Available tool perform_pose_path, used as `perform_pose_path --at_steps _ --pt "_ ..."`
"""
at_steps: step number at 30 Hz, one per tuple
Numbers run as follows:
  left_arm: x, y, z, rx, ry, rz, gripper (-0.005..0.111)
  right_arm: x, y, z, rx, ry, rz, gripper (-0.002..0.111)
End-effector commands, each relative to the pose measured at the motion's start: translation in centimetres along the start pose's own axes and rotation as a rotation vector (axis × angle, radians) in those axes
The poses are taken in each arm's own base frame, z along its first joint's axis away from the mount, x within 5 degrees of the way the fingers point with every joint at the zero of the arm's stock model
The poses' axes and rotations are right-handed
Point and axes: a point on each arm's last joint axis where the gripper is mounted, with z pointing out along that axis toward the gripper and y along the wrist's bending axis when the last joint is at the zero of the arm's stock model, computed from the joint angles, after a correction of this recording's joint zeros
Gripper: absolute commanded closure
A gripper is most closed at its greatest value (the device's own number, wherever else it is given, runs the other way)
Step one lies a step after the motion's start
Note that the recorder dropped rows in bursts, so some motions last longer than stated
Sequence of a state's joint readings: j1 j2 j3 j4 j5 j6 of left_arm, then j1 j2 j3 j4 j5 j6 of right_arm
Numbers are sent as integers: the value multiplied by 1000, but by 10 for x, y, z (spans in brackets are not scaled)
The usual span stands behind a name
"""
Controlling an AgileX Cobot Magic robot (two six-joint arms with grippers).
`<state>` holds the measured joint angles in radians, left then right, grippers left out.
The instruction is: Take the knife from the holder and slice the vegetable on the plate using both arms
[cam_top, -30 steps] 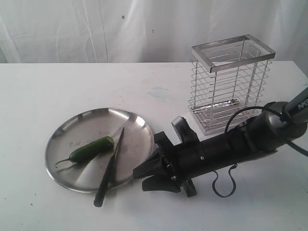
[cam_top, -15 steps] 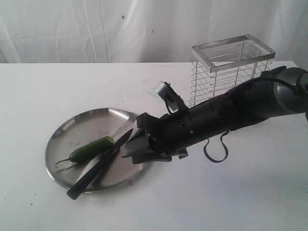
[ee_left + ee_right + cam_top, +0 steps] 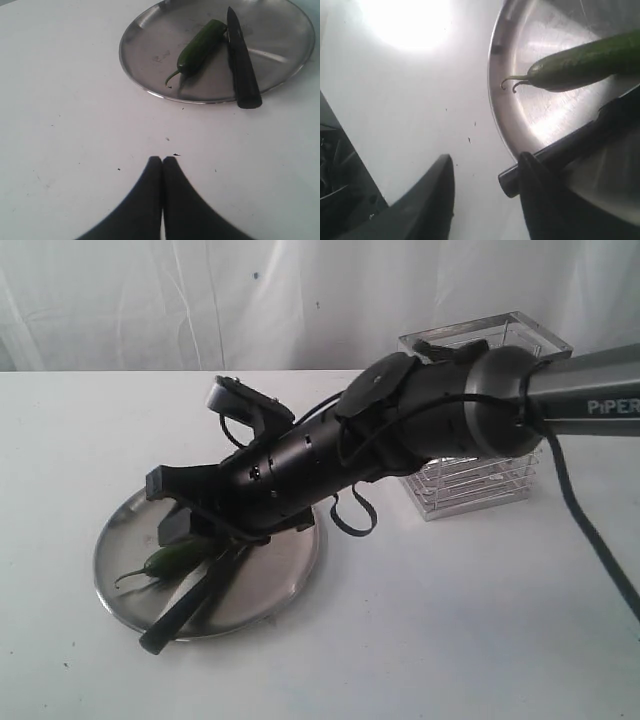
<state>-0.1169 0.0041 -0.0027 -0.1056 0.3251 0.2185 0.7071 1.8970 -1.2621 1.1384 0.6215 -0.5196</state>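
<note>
The steel plate (image 3: 118, 585) lies at the left of the table. On it rests the green chili (image 3: 168, 558), and beside it the black knife (image 3: 180, 608), its handle poking over the front rim. My right gripper (image 3: 170, 508) hangs open just above the plate's left part, holding nothing. In the right wrist view the open gripper (image 3: 487, 167) straddles bare table at the plate (image 3: 495, 100) rim; one finger overlaps the knife handle (image 3: 560, 147), and the chili (image 3: 580, 62) lies beyond. My left gripper (image 3: 162, 160) is shut and empty, short of the plate (image 3: 135, 75), chili (image 3: 200, 47) and knife (image 3: 242, 65).
The chrome wire holder (image 3: 480, 480) stands at the back right, largely covered by the right arm's body and cable loop (image 3: 350, 515). White table surface surrounds the plate; a white curtain backs the scene.
The right arm swung from the table right of the plate up and leftward over it. The knife's handle turned left a second ago and has lain still since.
</note>
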Motion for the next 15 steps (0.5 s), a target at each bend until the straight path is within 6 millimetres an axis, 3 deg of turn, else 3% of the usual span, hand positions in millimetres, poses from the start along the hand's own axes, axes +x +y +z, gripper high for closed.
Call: perform_pose_path --at_steps 1,3,8,15 --pt "2 -1 0 8 15 5 107 -3 -12 20 75 50 132 69" --pt "2 -1 0 8 15 5 107 -2 -7 29 49 120 135 69" --pt "2 -1 0 8 15 5 107 -17 13 33 76 109 44 69" --pt "2 -1 0 8 15 5 107 0 5 35 74 222 211 69"
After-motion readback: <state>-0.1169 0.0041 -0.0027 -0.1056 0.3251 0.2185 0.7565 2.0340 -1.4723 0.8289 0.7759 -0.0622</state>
